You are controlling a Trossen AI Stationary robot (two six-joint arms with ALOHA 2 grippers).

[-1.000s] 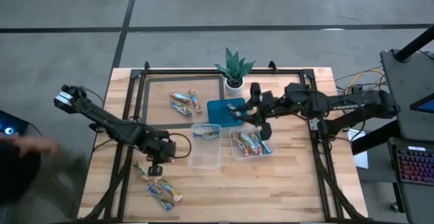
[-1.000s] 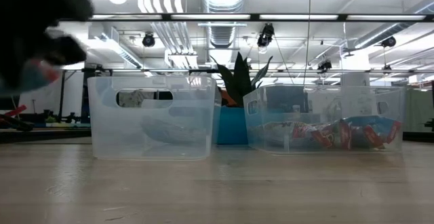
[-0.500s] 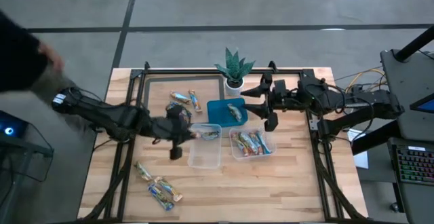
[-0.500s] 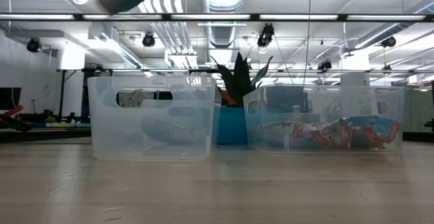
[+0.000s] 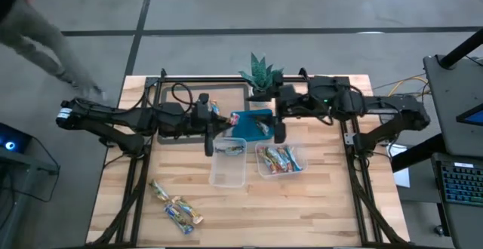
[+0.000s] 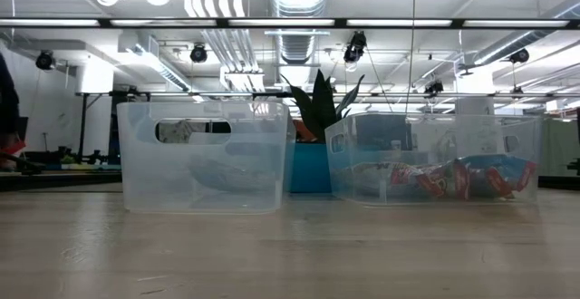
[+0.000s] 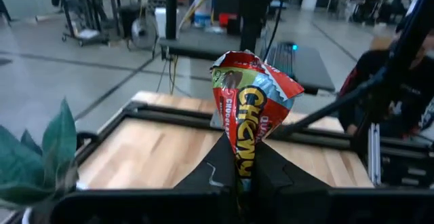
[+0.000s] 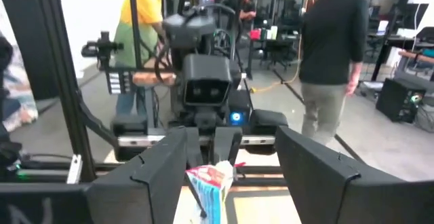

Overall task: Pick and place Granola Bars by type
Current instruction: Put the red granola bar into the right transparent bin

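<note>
Standing upright between the left gripper's closed fingers, one granola bar in a red, green and blue wrapper with yellow lettering, crinkled at its top; in the high view this gripper hangs over the table's middle, just left of the teal tray. Right gripper: fingers part open, nothing between them, hovering at the tray's right edge, facing the left arm across the table. Tray contents: one bar. Left clear tub: one bluish bar at its far end. Right clear tub: several bars in red, blue and silver wrappers, seen through its wall in the low view. Loose stock: three bars on the far part of the table beside the left gripper; a further cluster at the near left. Potted plant at the far edge, behind the tray. Person's trouser legs beyond the table's far left corner.
</note>
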